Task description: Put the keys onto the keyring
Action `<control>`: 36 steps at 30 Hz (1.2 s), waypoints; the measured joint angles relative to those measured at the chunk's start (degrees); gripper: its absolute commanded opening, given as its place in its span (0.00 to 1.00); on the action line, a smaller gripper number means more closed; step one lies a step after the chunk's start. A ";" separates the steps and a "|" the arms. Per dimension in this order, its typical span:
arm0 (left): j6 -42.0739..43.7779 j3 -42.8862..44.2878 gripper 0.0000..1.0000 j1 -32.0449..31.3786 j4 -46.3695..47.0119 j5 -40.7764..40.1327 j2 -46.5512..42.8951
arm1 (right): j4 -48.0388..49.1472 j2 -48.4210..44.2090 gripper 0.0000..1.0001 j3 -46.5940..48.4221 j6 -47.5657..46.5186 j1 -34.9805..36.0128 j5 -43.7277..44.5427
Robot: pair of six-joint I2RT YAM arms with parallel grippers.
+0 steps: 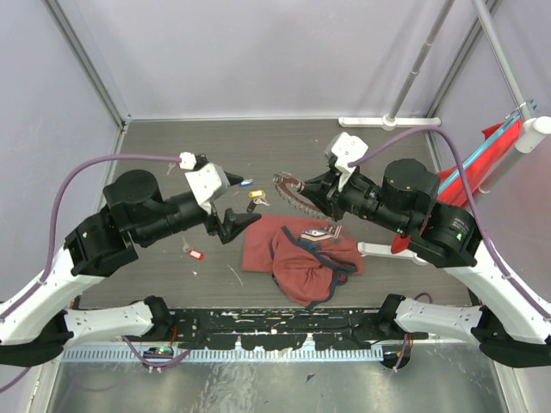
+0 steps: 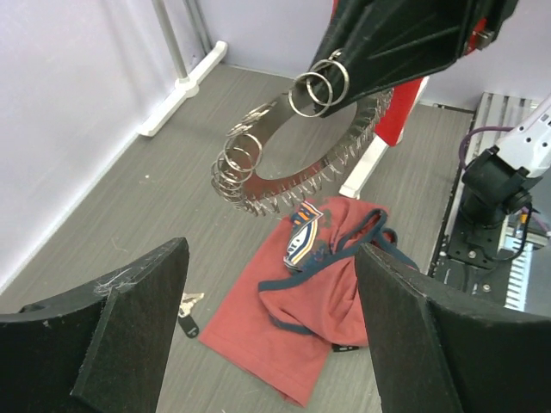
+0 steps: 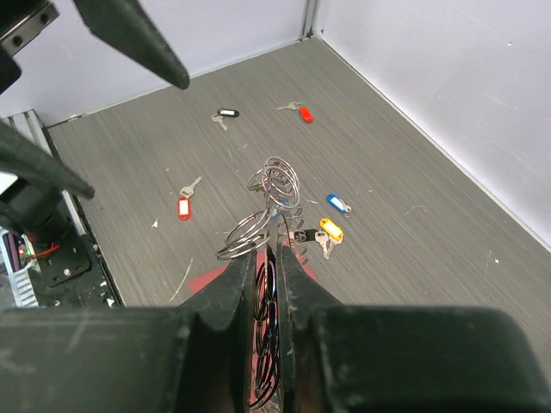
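The keyring is a flat ring fringed with wire split rings, held off the table. My right gripper is shut on its edge; the right wrist view shows its jaws pinching the keyring. My left gripper is open and empty, hovering left of the keyring, its fingers wide apart. Loose keys lie on the table: blue, yellow, red, another red and black. A red one lies below the left arm.
A dark-red cloth bag with blue trim lies crumpled at the centre front, under the keyring. A white pole foot stands at the back. Red gear hangs at the right wall. Grey walls close in three sides.
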 measured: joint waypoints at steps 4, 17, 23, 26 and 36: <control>3.85 -1.68 0.81 -7.28 2.58 -8.37 -0.46 | -0.66 0.22 0.01 1.07 1.03 0.00 1.25; 25.51 -12.35 0.67 -29.90 25.90 -36.04 3.21 | -1.36 1.46 0.01 1.16 3.67 0.00 1.42; 42.25 -18.45 0.65 -37.18 45.75 -46.97 7.78 | -1.11 1.44 0.01 1.16 4.79 0.00 0.66; 47.74 -20.55 0.65 -37.79 51.21 -49.13 9.22 | -1.14 1.44 0.01 1.18 5.29 0.00 0.37; 52.35 -21.33 0.62 -37.79 54.75 -52.37 5.35 | -1.31 0.74 0.01 2.01 6.23 0.02 -0.68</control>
